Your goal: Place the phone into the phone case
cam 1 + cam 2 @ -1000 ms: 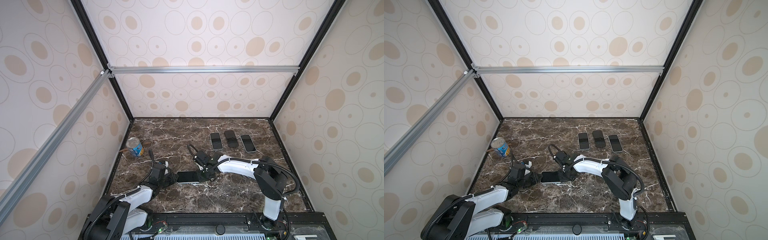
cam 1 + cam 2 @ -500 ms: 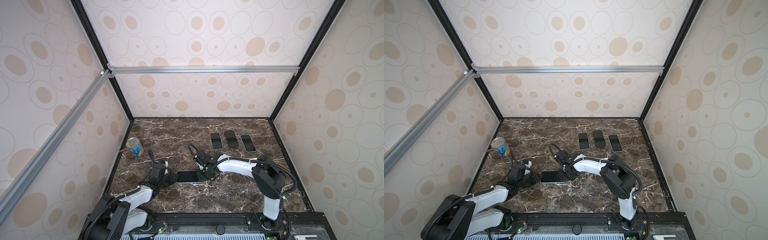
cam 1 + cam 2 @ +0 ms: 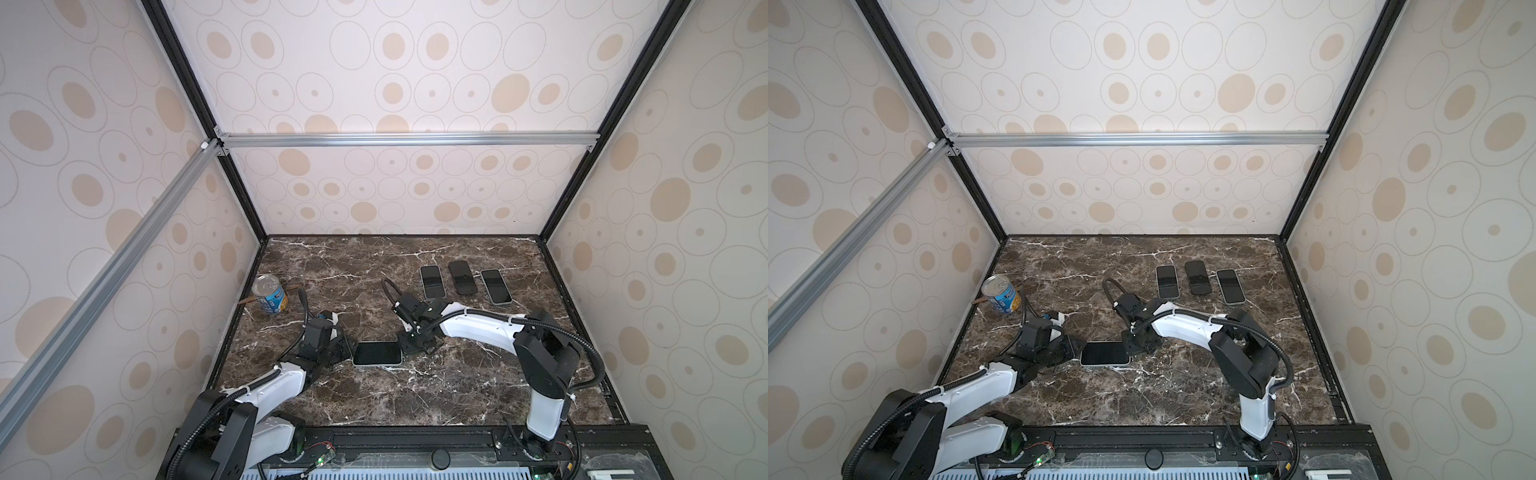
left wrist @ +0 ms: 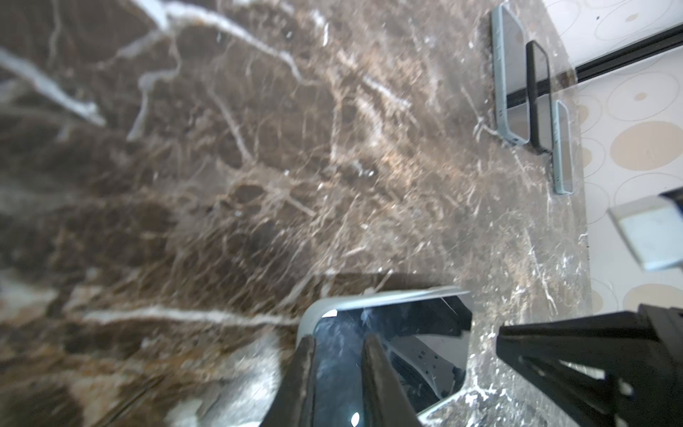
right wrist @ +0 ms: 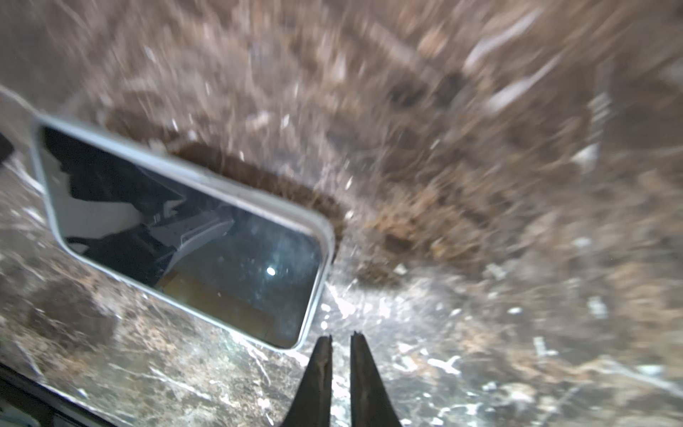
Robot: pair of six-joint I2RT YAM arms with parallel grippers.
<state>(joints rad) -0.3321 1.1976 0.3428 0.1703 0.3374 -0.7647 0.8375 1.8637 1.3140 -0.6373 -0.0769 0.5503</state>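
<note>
No text, brand, number or sign can be read anywhere. A blue label is seen on the can (image 3: pixel 270 296) standing on the counter (image 3: pixel 415 395), but its print is too small to be made out.

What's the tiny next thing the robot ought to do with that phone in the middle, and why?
Probably lift the left gripper away from the phone. The pale case rim shows around the screen on every visible side, so it looks seated, and the right gripper is clear of it, nearly shut. The left fingertips are just off the phone's end, and that edge shows whole.
</note>
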